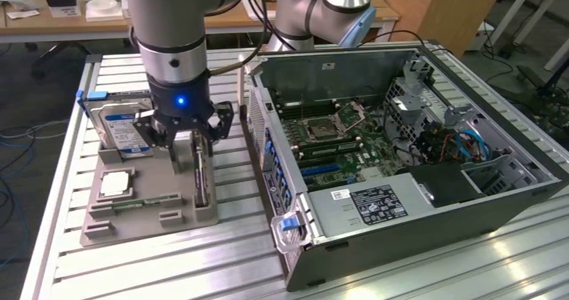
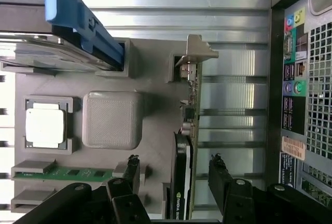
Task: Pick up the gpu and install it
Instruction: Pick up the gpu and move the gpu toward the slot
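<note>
The gripper [image 1: 190, 139] is hanging over the grey holder tray [image 1: 142, 221] on the exterior view's left of the open computer case [image 1: 400, 160]. Its fingers [image 2: 218, 171] are spread as wide as they go and are gripping nothing. The gpu [image 1: 201, 180] is standing on edge in a slot along the tray's right side, the side nearest the case. Its long axis is running far to near, roughly parallel to the case wall, and its grey metal bracket [image 2: 195, 53] is sitting at the far end. In the wrist view the card [image 2: 181, 182] is lying between the two fingers, one on each flat face, so the closing direction is crossing the thin dimension of the card, not its length. The straddle is looking uneven, though: the finger on the case side is standing just beside the card, while the other is sitting noticeably further off, toward the middle of the tray. Neither finger appears to be touching the card yet. Along the card, the fingers are hanging past its middle, over the dark cooler part and well away from the bracket. The hard drive [image 1: 124, 135], the processor [image 1: 116, 183] and the memory stick [image 2: 62, 173] are resting in their own pockets further left, apart from the fingers.
</note>
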You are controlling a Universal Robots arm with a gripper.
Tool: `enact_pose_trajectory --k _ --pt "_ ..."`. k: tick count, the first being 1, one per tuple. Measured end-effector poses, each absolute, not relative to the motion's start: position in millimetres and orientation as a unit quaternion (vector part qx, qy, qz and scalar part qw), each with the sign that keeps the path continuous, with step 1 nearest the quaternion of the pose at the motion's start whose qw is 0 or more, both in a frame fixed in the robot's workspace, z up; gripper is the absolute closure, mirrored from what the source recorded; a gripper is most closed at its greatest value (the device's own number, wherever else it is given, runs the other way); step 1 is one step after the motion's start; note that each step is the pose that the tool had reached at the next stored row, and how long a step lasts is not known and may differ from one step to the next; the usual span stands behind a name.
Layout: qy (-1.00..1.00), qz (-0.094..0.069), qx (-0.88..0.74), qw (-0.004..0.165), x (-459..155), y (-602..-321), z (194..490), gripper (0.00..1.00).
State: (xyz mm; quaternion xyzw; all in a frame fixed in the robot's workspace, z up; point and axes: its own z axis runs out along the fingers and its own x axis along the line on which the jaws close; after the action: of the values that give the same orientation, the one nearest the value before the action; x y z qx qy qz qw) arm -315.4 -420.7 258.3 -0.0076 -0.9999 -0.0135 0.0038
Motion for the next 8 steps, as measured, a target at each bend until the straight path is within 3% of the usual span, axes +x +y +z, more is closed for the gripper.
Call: enact_pose_trajectory --k 8 --pt "-1.0 -0.012 -0.008 0.005 -314.9 -422.9 248.1 0.35"
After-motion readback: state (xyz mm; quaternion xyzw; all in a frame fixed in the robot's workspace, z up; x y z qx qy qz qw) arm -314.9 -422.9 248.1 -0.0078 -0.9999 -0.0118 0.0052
